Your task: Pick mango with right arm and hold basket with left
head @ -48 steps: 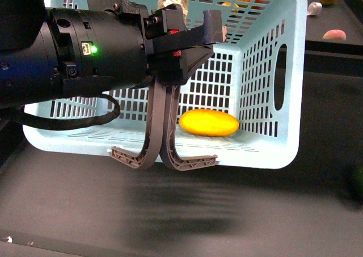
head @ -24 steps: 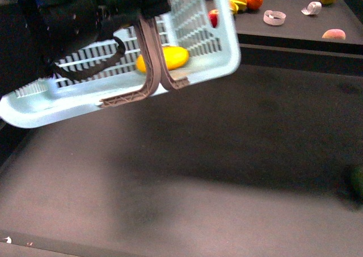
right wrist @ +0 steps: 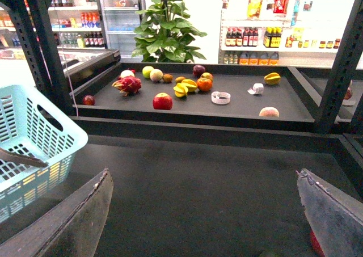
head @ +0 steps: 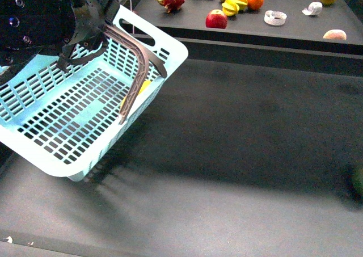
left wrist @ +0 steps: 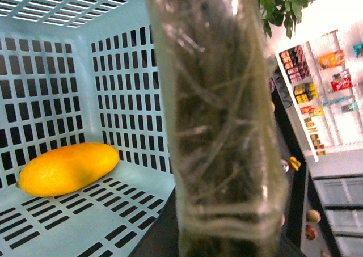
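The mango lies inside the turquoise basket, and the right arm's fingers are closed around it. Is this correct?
Not quite. The mango does lie inside the basket, as the left wrist view shows. But the right wrist view shows the right gripper with its fingers spread wide and empty, away from the basket.

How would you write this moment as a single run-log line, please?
left arm: holds basket tilted | mango: inside basket | right gripper: open, empty | fruit shelf: untouched
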Controlling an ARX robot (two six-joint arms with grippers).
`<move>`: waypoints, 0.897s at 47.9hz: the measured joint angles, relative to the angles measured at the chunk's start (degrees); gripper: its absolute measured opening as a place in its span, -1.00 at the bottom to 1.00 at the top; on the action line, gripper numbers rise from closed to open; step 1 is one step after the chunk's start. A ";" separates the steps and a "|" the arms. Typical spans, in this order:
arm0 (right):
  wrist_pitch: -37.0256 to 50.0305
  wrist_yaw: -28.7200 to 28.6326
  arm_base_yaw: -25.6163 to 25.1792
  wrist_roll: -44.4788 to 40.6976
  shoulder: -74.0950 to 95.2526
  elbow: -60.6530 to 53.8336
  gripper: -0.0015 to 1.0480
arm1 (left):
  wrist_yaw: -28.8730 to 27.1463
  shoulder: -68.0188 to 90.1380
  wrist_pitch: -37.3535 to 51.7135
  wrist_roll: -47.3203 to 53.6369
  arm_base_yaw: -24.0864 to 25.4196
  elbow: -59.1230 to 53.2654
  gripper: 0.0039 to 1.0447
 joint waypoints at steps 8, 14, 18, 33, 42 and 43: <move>0.02 -0.02 0.00 0.00 0.00 0.00 0.85 | -0.59 1.62 -3.96 -5.95 1.11 4.09 -0.87; 0.00 0.00 0.00 0.00 0.00 0.00 0.85 | 0.20 3.67 -6.43 -10.23 2.56 7.28 -0.87; 0.00 0.00 0.00 0.00 0.00 0.00 0.85 | 0.26 5.49 -7.32 -12.57 3.30 8.46 -0.87; 0.00 0.00 0.00 0.00 0.00 0.00 0.85 | 0.68 8.41 -12.87 -15.72 4.31 13.03 -0.74; 0.00 0.00 0.00 0.00 0.00 0.00 0.85 | 0.26 8.50 -14.14 -15.67 4.31 13.25 -0.12; 0.00 0.00 0.00 0.00 0.00 0.00 0.85 | 0.31 8.39 -13.88 -15.65 4.31 12.98 -0.05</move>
